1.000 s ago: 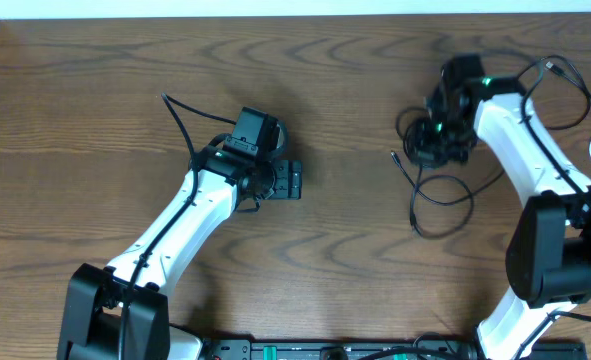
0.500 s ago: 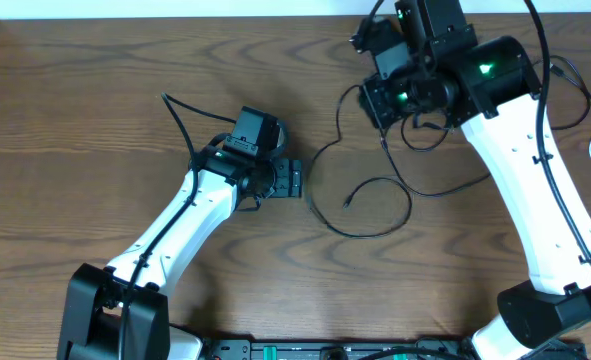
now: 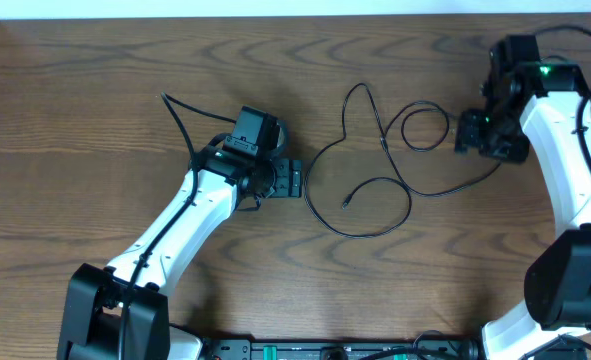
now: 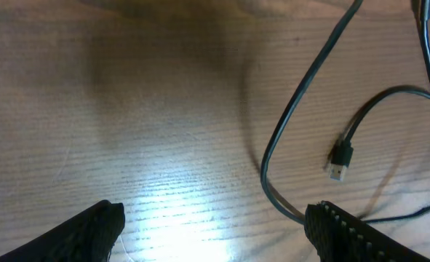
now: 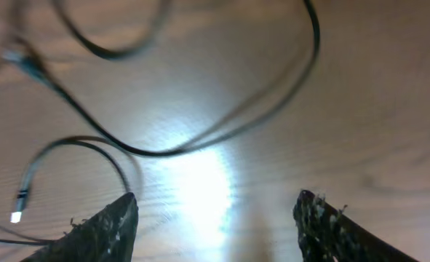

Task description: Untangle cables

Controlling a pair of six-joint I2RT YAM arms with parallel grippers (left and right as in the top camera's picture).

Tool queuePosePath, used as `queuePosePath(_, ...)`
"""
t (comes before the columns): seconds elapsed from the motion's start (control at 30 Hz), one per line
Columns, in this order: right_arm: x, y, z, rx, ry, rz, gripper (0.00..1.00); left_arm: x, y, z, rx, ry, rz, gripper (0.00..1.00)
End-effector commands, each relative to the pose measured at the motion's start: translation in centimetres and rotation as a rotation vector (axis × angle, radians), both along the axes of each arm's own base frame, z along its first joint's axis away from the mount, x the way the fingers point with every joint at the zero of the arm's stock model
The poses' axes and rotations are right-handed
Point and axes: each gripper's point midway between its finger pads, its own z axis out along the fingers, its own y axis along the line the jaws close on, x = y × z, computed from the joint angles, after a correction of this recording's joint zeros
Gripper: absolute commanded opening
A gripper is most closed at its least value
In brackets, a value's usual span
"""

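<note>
A thin black cable (image 3: 327, 216) lies spread in wide loops over the middle of the wooden table, with a small ring (image 3: 425, 126) near its right part. One plug end (image 3: 346, 203) rests inside the big loop. My left gripper (image 3: 297, 181) stands open just left of that loop. In the left wrist view the plug (image 4: 339, 159) lies ahead, and the cable (image 4: 273, 145) runs close past my right finger (image 4: 353, 233). My right gripper (image 3: 472, 134) stands open at the cable's right side. Its wrist view shows blurred cable (image 5: 164, 151) ahead and nothing between the fingers (image 5: 105, 229).
A black mounting rail (image 3: 335, 350) runs along the table's near edge. Thick arm wires (image 3: 575, 35) loop behind the right arm, and one trails from the left arm (image 3: 178, 118). The table's far edge (image 3: 275, 14) borders a white strip.
My right gripper lifted the bunched black cable up and left, then swung back right and opened. The cable has dropped and now lies spread out. The left arm has not moved.
</note>
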Motion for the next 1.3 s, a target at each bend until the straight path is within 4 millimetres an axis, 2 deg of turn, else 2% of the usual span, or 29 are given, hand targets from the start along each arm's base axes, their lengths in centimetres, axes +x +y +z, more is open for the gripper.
queuePosePath(0.0,-1.2,-1.4,-3.1,0.030,0.034,-0.173,0.82,-0.1,0.3,-0.3,0.010,0.008,0.000,0.84)
queuePosePath(0.17,-2.0,-3.5,-8.0,0.050,0.014,-0.268,0.91,-0.1,0.3,-0.3,0.010,0.009,0.000,0.85)
queuePosePath(0.3,-1.4,-3.7,-10.0,0.062,-0.041,-0.290,0.87,-0.1,0.3,-0.3,0.010,0.009,0.000,0.84)
queuePosePath(0.37,-1.2,-3.7,-11.1,0.072,-0.072,-0.355,0.86,-0.2,0.3,-0.4,0.011,0.014,0.000,0.85)
queuePosePath(0.43,-0.7,-3.5,-12.3,0.097,-0.123,-0.420,0.80,-0.5,0.4,-0.5,0.015,0.023,0.000,0.85)
queuePosePath(0.5,-0.4,-3.3,-12.8,0.114,-0.151,-0.421,0.68,-0.5,0.4,-0.5,0.016,0.026,0.000,0.84)
queuePosePath(0.53,-0.4,-3.2,-13.0,0.114,-0.156,-0.417,0.56,-0.5,0.4,-0.5,0.016,0.026,0.000,0.85)
queuePosePath(0.57,-0.4,-3.2,-13.0,0.114,-0.156,-0.416,0.48,-0.5,0.4,-0.5,0.016,0.026,0.000,0.85)
queuePosePath(0.6,-0.4,-3.2,-13.0,0.114,-0.155,-0.416,0.26,-0.5,0.4,-0.5,0.016,0.026,0.000,0.85)
queuePosePath(0.63,-0.4,-3.2,-13.0,0.117,-0.155,-0.415,0.09,-0.5,0.4,-0.5,0.016,0.027,0.000,0.85)
queuePosePath(0.67,-0.3,-2.8,-12.9,0.136,-0.155,-0.396,0.02,-0.5,0.4,-0.5,0.016,0.027,0.000,0.85)
queuePosePath(0.7,0.0,-2.3,-12.8,0.160,-0.160,-0.357,0.01,-0.5,0.4,-0.5,0.016,0.026,0.000,0.85)
queuePosePath(0.73,0.5,-1.5,-12.3,0.203,-0.171,-0.291,0.01,-0.5,0.4,-0.5,0.016,0.027,0.000,0.85)
queuePosePath(0.77,2.0,0.5,-10.2,0.305,-0.222,-0.151,0.01,-0.5,0.4,-0.5,0.016,0.026,0.000,0.85)
queuePosePath(0.8,3.0,1.5,-8.1,0.350,-0.261,-0.076,0.01,-0.5,0.4,-0.5,0.016,0.026,0.000,0.85)
queuePosePath(0.83,4.0,3.1,-4.5,0.384,-0.325,0.056,0.01,-0.5,0.4,-0.5,0.016,0.026,0.000,0.85)
queuePosePath(0.9,4.2,5.6,-0.1,0.362,-0.389,0.258,0.01,-0.5,0.4,-0.5,0.017,0.026,0.000,0.85)
queuePosePath(0.97,3.4,8.5,1.9,0.341,-0.420,0.439,0.02,-0.5,0.4,-0.5,0.016,0.026,0.000,0.85)
queuePosePath(1.07,1.3,12.8,1.7,0.341,-0.382,0.630,0.02,-0.5,0.4,-0.5,0.017,0.027,0.000,0.85)
queuePosePath(1.13,-1.0,16.3,1.0,0.347,-0.335,0.786,0.04,-0.5,0.9,-0.6,0.040,0.025,0.008,0.85)
queuePosePath(1.2,-2.5,17.7,-0.1,0.321,-0.285,0.839,0.13,-0.5,2.2,-0.9,0.110,0.023,0.033,0.85)
queuePosePath(1.27,-4.4,18.5,-1.7,0.326,-0.218,0.857,0.14,-0.6,3.1,-1.1,0.158,0.023,0.048,0.85)
